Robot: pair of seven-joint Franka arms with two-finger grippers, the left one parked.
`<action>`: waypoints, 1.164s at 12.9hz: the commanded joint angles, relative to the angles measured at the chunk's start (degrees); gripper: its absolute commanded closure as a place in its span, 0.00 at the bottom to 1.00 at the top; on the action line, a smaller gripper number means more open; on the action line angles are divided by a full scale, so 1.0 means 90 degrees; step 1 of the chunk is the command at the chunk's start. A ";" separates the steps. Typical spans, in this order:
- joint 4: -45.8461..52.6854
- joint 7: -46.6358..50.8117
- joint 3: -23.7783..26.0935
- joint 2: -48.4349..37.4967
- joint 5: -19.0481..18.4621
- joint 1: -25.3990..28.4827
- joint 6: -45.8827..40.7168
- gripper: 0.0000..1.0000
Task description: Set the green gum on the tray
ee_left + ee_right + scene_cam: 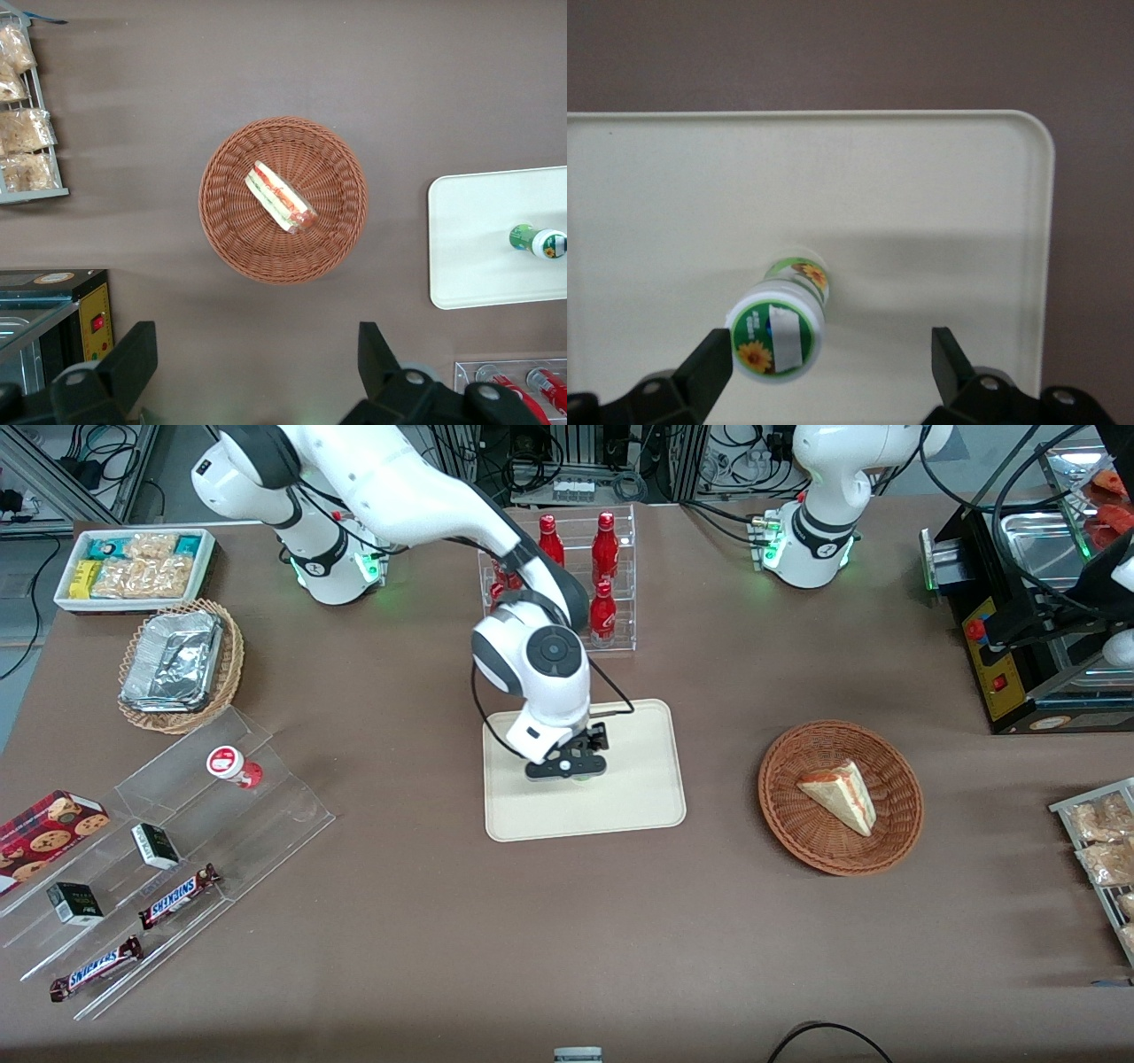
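The green gum (778,329) stands upright on the cream tray (939,195), white lid with a green-orange mark facing up. My right gripper (828,347) hangs well above the tray, open, with the bottle below its fingers and nearer to one fingertip (709,354); the other fingertip is well clear of it. In the front view the gripper (574,766) is over the middle of the tray (638,797) and covers the gum almost wholly. The left wrist view shows the gum (538,240) on the tray (469,230).
A clear rack of red bottles (602,576) stands just farther from the front camera than the tray. A wicker basket with a sandwich (840,797) lies toward the parked arm's end. The red gum (229,763), snack bars and a foil tray (173,660) lie toward the working arm's end.
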 commanded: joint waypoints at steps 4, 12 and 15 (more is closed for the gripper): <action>-0.0954 -0.0976 0.0086 -0.2375 0.0079 -0.0968 -0.1710 0.00; -0.1610 -0.2538 0.0057 -0.4409 0.0070 -0.2901 -0.3488 0.00; -0.1425 -0.2811 0.0047 -0.4635 0.0021 -0.3595 -0.3880 0.00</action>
